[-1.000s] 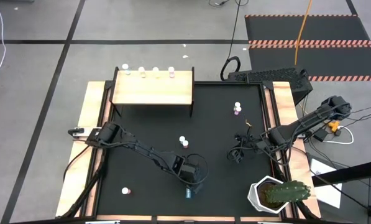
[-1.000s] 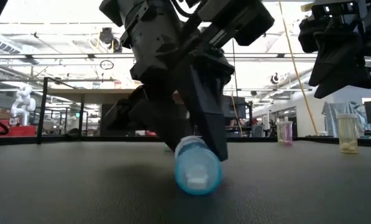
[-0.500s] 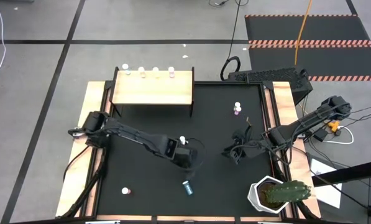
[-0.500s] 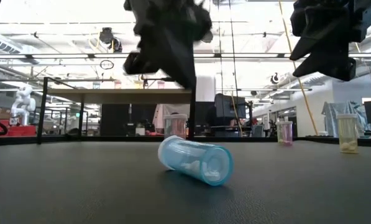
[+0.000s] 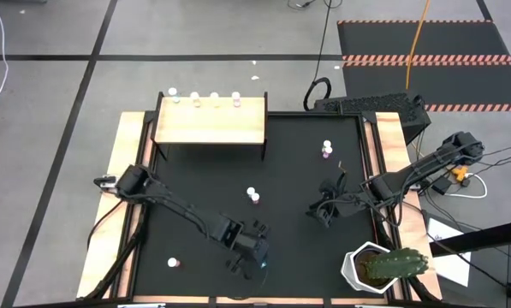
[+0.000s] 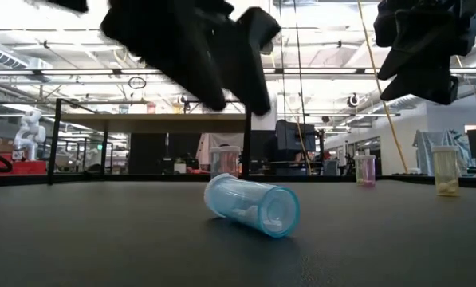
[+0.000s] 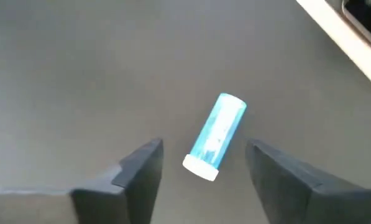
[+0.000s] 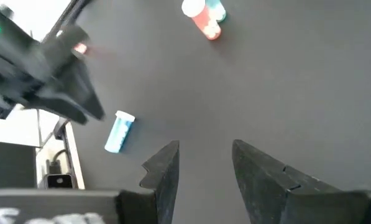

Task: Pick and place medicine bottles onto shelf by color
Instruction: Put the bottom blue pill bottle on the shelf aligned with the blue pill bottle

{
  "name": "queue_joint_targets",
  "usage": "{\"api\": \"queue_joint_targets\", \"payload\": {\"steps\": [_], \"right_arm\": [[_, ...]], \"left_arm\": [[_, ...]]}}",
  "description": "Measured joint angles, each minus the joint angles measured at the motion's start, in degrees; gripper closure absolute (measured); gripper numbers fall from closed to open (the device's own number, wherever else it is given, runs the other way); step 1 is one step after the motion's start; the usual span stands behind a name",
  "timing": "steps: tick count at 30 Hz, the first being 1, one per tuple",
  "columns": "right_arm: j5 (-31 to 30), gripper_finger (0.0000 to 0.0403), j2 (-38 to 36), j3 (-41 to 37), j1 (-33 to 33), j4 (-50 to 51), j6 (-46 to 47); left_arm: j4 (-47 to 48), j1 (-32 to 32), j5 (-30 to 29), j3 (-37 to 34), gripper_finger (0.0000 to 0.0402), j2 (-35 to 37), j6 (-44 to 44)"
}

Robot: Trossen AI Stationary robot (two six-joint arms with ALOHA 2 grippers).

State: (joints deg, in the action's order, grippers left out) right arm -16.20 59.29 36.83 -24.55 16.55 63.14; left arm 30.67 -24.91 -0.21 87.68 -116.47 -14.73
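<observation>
- Blue bottle (image 7: 214, 138) lying on its side on the black mat (image 5: 298, 171), near edge, well apart from the shelf (image 5: 210, 121).
- Left gripper (image 7: 204, 171) directly above, fingers spread wide, bottle's long axis running roughly along the gap between them.
- Right gripper (image 8: 204, 168) waiting farther right, parted, empty.

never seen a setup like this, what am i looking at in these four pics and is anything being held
Two dark robot arms work at a black table. One picture looks straight down, one sits at table height, and two come from cameras on the arms' wrists. The left tool hangs open above a blue bottle that lies on its side; nothing is held. The right tool, also open and empty, waits near the table's right edge. Other small bottles stand on the mat and along the pale wooden shelf. A potted cactus sits in a corner.
</observation>
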Motion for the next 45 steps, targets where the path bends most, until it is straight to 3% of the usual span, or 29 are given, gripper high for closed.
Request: {"api": "queue_joint_targets", "payload": {"steps": [4,8,17,25,29,34,38,45], "right_arm": [[0.0,0.0261,0.0,0.0,-0.8,-1.1,0.5],[0.1,0.0261,0.0,0.0,-1.9,-2.0,1.1],[0.1,0.0261,0.0,0.0,-3.7,-2.2,3.6],[-0.1,0.0261,0.0,0.0,-3.9,-2.7,4.1],[-0.1,0.0261,0.0,0.0,-3.9,-4.4,4.2],[2.4,0.0261,0.8,0.0,-4.0,-12.3,-2.5],[8.5,0.0243,3.0,0.0,-2.7,-18.0,-5.3],[18.0,0.0169,7.5,0.0,2.4,-35.8,-6.0]], "left_arm": [[-0.8,0.1,0.1,0.0,0.0144,-2.3,-5.0],[-0.4,0.9,0.2,0.0,0.015,-3.6,-8.4],[1.2,2.8,6.3,-0.1,0.0221,-6.2,-11.5],[-0.7,3.0,6.6,0.0,0.0278,-6.6,-11.5],[0.1,3.5,4.0,0.0,0.0286,-5.9,-8.4],[2.0,3.9,-0.5,0.0,0.0273,-2.0,-9.0],[2.9,4.1,-6.1,0.0,0.0271,3.6,-14.1],[2.6,3.5,-18.9,0.0,0.0282,12.3,-30.9]]}}
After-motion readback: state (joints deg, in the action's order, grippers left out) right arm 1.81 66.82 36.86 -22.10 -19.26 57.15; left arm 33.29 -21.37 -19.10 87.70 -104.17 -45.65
